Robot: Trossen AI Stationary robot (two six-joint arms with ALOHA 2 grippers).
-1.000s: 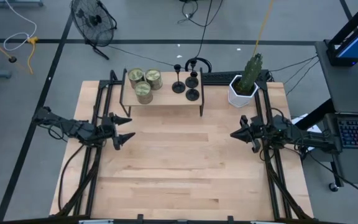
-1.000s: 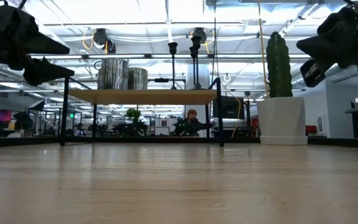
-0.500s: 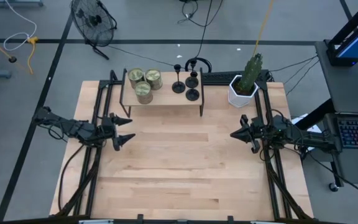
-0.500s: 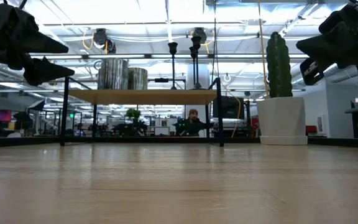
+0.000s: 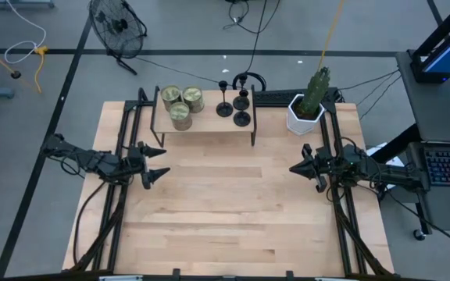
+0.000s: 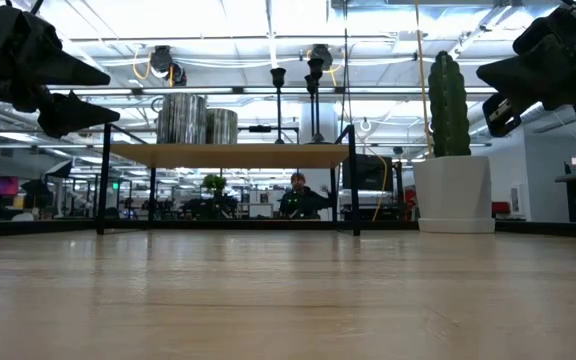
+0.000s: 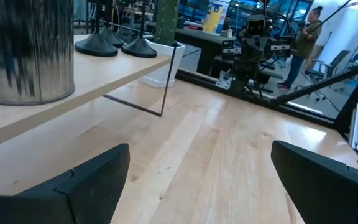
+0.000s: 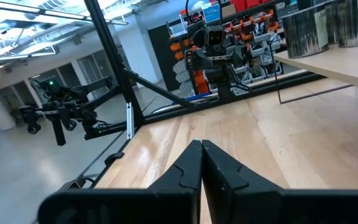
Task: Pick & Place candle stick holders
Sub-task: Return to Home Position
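Note:
Three black candle stick holders (image 5: 223, 108) (image 5: 241, 100) (image 5: 242, 118) stand on their round bases on the right half of a low wooden shelf (image 5: 209, 129) at the table's far side. In the low view their stems and cups (image 6: 311, 70) rise above the shelf top. The left wrist view shows all three of the bases (image 7: 145, 47). My left gripper (image 5: 160, 161) hovers open over the table's left side, short of the shelf, with nothing between its fingers (image 7: 98, 180). My right gripper (image 5: 294, 168) is shut and empty over the right side (image 8: 201, 163).
Three greenish-gold jar candles (image 5: 180, 115) fill the shelf's left half. A cactus in a white pot (image 5: 305, 110) stands at the far right of the table. Bare wooden tabletop (image 5: 233, 211) lies between the arms. A person (image 6: 298, 195) sits in the room beyond.

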